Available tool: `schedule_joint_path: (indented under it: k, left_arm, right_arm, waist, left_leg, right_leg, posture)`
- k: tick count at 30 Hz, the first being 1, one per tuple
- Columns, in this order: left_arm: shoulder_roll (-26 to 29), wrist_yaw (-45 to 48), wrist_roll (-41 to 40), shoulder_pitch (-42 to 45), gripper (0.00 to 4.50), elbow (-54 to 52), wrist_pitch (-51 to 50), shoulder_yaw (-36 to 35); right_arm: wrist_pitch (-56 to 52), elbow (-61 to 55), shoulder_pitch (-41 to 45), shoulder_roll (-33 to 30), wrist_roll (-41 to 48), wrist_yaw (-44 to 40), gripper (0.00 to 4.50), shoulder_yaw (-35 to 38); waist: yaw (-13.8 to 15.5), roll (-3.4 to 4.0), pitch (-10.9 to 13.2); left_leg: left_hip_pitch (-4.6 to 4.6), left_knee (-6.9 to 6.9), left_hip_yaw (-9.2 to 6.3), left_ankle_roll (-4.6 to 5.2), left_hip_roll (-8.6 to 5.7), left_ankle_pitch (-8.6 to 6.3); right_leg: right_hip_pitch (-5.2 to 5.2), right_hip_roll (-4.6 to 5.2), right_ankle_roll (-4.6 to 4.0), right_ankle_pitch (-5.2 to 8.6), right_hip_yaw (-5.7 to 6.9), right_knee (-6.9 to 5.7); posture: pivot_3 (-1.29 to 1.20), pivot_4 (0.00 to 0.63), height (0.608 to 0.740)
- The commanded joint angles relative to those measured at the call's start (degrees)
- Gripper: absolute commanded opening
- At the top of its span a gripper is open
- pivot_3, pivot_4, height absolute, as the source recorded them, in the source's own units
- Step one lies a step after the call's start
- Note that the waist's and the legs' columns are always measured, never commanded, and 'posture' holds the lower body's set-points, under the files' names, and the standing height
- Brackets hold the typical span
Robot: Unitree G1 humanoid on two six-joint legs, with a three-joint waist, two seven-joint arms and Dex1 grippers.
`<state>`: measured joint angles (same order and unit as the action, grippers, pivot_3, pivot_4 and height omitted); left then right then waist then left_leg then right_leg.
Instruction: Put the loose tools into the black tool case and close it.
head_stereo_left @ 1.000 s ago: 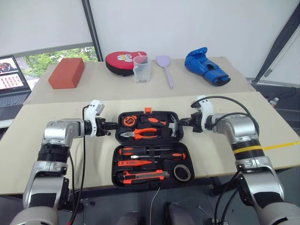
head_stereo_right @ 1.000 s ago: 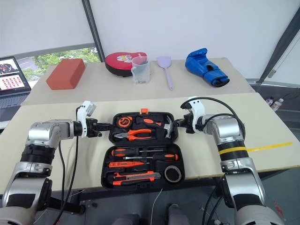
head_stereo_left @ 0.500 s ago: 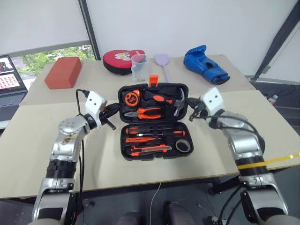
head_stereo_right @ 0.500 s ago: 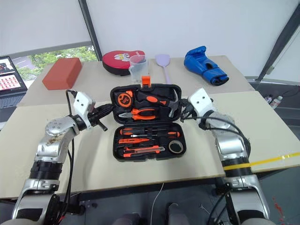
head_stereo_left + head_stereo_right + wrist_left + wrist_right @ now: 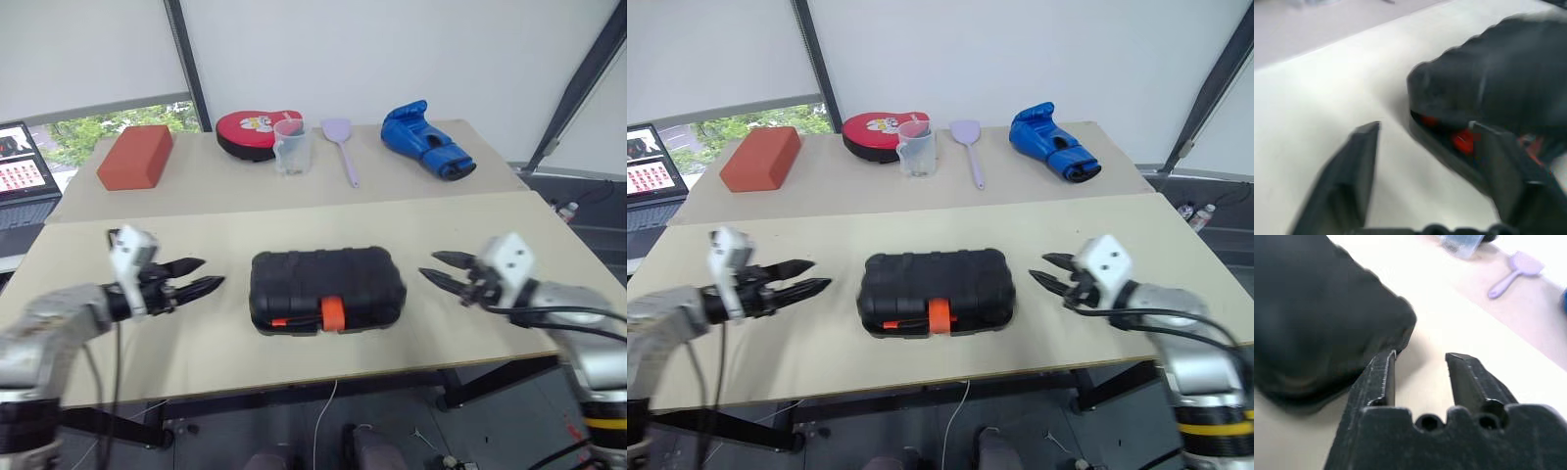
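The black tool case (image 5: 326, 279) lies on the near table with its lid down and its orange latch (image 5: 333, 313) facing me. A thin gap at its front left corner shows a sliver of orange (image 5: 279, 321), also visible in the left wrist view (image 5: 1464, 139). The loose tools are hidden under the lid. My left gripper (image 5: 208, 273) hovers a short way left of the case, open, with nothing in it. To the right of the case, my right gripper (image 5: 431, 265) is likewise open, empty and apart from it. In the right wrist view the case (image 5: 1312, 308) lies just beyond the fingers (image 5: 1382, 377).
On the far table stand a red block (image 5: 137, 155), a red pad (image 5: 257, 130), a clear measuring cup (image 5: 292, 147), a purple spatula (image 5: 345, 147) and a blue boxing glove (image 5: 426, 142). A laptop (image 5: 20, 162) sits at the far left. The near table's front edge is close in front of the case.
The case's lid, raised half a second ago, has come down over the tools. Both grippers have let go of it, drawn back outward from its sides, and opened.
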<state>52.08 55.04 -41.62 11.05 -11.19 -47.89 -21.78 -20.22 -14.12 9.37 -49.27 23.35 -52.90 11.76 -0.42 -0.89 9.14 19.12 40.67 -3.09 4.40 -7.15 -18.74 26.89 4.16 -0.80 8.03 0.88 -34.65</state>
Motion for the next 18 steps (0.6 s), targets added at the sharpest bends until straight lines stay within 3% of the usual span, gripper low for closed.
schedule_joint_path:
  k: [1, 7, 11, 14, 16, 18]
  left_arm:
    - [2.39, 2.42, 4.88, 2.82, 3.21, 6.23, 3.92, 4.44]
    - [-1.45, 3.91, 13.29, 17.09, 3.21, 16.69, 11.30, 15.79]
    - [-2.21, 9.45, 16.66, 18.96, 3.21, 18.79, 16.20, 20.97]
    - [-5.89, 7.99, 26.26, 26.59, 3.93, 30.93, 27.93, 27.35]
    - [-10.24, 4.46, 31.32, 33.66, 4.50, 41.14, 35.15, 29.71]
    - [-13.09, 3.12, 33.43, 38.13, 4.50, 48.16, 38.97, 30.19]
  right_arm:
    - [-1.72, -4.07, -3.90, -2.89, 3.03, -7.13, 2.00, -1.54]
    - [-1.62, -5.48, -3.03, -1.87, 0.08, -7.01, 2.00, -7.83]
    - [-3.59, -6.75, -2.61, -1.68, 0.20, -6.41, 2.00, -8.74]
    - [-2.40, -8.46, -5.18, -3.72, -0.92, -9.57, 2.00, -10.51]
    - [-2.81, -9.24, -5.45, -3.95, -0.31, -10.75, 1.49, -11.59]
    - [-3.82, -9.57, -5.00, -3.66, 0.73, -10.92, 0.97, -11.98]
  waist:
    - [0.33, 0.00, 0.00]
    - [1.44, -0.14, 0.09]
    - [0.89, -0.14, 0.08]
    - [0.84, -0.15, 0.08]
    - [1.48, -0.16, 0.09]
    - [1.98, -0.23, 0.13]
  left_leg:
    - [-0.08, -0.02, -0.01, -0.03, 0.01, -0.01]
    - [-0.31, -0.05, -0.02, -0.42, 0.01, -0.27]
    - [-0.29, -0.01, -0.01, -0.43, -0.03, -0.28]
    - [-0.26, -0.27, -0.01, -0.42, -0.02, -0.27]
    - [-0.13, -0.25, -0.02, -0.39, -0.01, -0.25]
    - [0.16, 0.08, -0.13, -0.40, -0.01, -0.23]
  right_leg:
    - [-0.15, 0.00, 0.02, 0.01, 0.01, 0.13]
    - [-0.62, 0.10, 0.19, -0.09, 0.12, 0.52]
    - [-0.58, 0.14, 0.20, -0.14, 0.10, 0.53]
    - [-0.34, 0.09, 0.11, -0.10, 0.11, 0.57]
    - [-0.24, 0.11, 0.05, -0.11, 0.26, 0.61]
    - [-0.19, 0.18, -0.01, -0.17, 0.53, 0.63]
  posture:
    - [0.00, 0.150, 0.740]
    - [0.00, 0.150, 0.740]
    - [0.00, 0.150, 0.740]
    - [0.00, 0.150, 0.740]
    - [0.00, 0.150, 0.740]
    - [0.00, 0.150, 0.740]
